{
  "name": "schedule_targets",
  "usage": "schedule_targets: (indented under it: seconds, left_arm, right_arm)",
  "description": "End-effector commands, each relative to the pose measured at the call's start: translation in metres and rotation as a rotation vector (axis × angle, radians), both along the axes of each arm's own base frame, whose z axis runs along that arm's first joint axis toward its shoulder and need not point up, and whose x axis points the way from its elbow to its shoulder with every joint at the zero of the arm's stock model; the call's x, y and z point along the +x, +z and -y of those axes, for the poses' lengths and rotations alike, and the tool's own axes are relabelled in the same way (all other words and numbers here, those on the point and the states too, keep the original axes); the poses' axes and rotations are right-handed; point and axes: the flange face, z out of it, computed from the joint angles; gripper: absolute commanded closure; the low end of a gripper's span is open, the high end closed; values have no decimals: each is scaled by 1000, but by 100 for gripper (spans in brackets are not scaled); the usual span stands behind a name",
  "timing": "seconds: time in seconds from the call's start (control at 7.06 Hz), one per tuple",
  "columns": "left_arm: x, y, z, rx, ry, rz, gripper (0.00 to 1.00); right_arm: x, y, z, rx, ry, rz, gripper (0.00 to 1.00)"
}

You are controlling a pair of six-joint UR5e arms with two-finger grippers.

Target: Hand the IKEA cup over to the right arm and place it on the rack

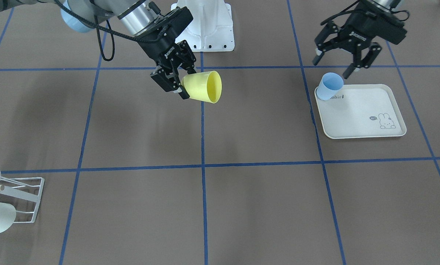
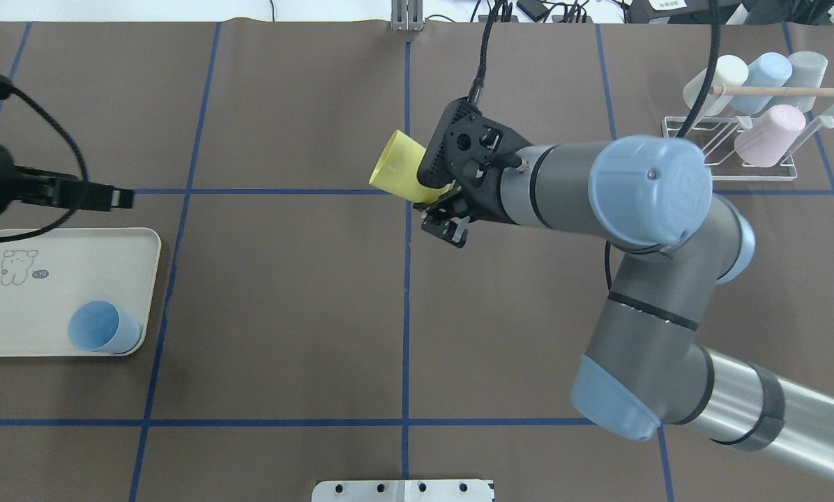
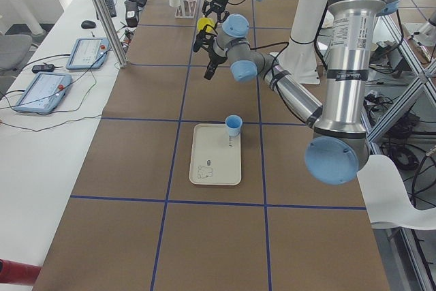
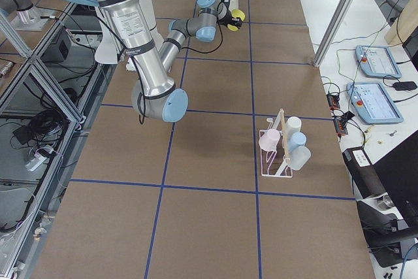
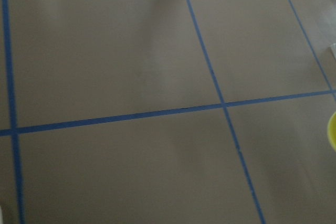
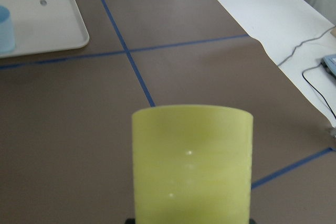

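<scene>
Yellow plastic cup (image 1: 201, 87) hung over table (image 1: 260, 206) middle, lying sideways, bottom pinched by black right gripper (image 1: 179, 89). Mouth pointed away from white wire rack (image 1: 21, 190), far off on side of right arm (image 2: 650, 279). Black left gripper (image 1: 337, 66) wide, empty.

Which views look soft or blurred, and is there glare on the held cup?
Left wrist view: soft and hazy throughout, the blue tape lines smeared. Right wrist view: the pale yellow plastic cup is fairly sharp, with small white glints on its wall. Front-facing view: sharp, with broad, faint shadows on the brown table mat. Overhead view: sharp, no glare.
</scene>
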Motion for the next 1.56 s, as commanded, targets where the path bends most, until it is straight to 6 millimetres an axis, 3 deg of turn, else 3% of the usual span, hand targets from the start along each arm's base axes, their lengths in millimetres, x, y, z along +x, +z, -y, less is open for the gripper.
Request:
schedule_targets:
  seconds: [0.0,0.14,0.28,0.43,0.71,0.85,1.13,1.28,1.42]
  left_arm:
    - [-80,63,-2,138,5,226,0]
    - [-112,84,5,183,-4,302,0]
    - [-123,94,4,194,4,328,0]
    - [-120,93,0,183,47,281,0]
    - [-119,90,0,184,49,270,0]
    - [-119,90,0,184,48,269,0]
    - [-117,82,0,158,21,239,0]
    - [-117,80,1,148,11,228,0]
    - [-116,79,2,133,0,217,0]
  right_arm:
    - [81,10,28,51,29,-327,100]
    - [114,15,38,85,6,-492,100]
    - [146,20,57,134,-27,-635,96]
    - [178,32,73,239,-66,-769,91]
    - [206,90,86,362,-122,-1131,90]
    - [215,125,87,363,-155,-1275,92]
    - [221,172,91,358,-200,-1476,92]
    - [205,192,98,341,-228,-1522,92]
    - [186,200,102,354,-232,-1583,92]
